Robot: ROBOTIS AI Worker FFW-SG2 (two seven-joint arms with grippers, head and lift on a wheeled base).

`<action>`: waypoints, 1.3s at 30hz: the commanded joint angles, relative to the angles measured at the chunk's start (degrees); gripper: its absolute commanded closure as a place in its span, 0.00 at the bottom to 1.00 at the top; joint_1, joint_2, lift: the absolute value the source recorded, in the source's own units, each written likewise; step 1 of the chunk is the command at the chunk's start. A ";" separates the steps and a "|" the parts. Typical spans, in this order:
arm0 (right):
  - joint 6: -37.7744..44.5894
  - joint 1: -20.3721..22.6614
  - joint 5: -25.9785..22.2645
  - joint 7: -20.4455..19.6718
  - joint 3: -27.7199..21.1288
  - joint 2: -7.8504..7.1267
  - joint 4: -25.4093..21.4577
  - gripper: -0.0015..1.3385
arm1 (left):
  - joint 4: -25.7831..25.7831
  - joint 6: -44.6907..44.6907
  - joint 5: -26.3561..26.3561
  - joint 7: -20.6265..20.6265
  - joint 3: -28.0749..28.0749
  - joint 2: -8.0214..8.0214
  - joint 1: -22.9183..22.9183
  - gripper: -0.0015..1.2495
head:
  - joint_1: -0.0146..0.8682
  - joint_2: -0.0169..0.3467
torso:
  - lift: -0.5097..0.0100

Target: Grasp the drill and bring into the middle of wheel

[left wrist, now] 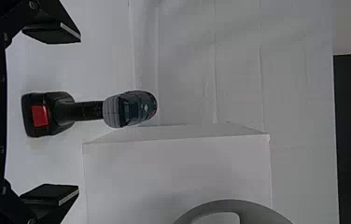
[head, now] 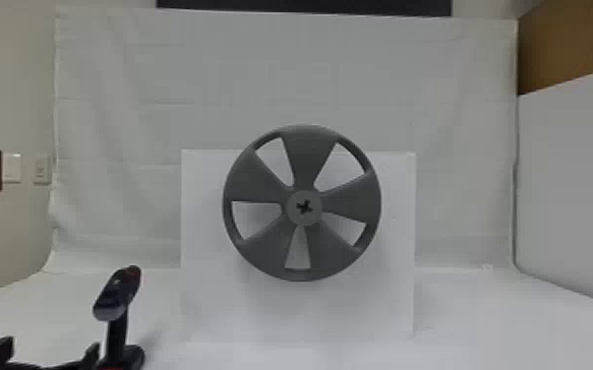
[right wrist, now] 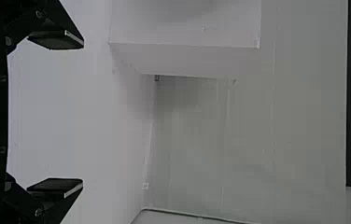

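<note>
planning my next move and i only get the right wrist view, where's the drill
Observer: In the head view, the drill stands to the left of the wheel.
Operator: is it held
Observer: No, the left claw is open, with gaps between its fingers and the drill in the left wrist view.
Operator: anything to aim for on the wheel
Observer: Yes, a dark cross-shaped mark at its middle.

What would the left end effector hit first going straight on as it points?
Probably the drill, standing upright ahead, in line with the gap between the open fingers of the left end effector; how far off is unclear.
</note>
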 commanded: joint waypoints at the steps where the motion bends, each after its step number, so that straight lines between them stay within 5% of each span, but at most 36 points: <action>1: 0.00 0.01 -0.04 0.00 -0.09 0.00 0.01 0.18 | -0.32 1.96 0.45 0.04 -0.32 0.01 0.40 0.12 | 0.02 0.05 | 0.20; 39: 0.00 0.10 -0.30 0.00 -0.09 0.00 0.01 0.18 | -0.59 11.72 1.06 0.04 -0.75 1.07 -2.23 0.12 | 0.02 0.05 | 0.20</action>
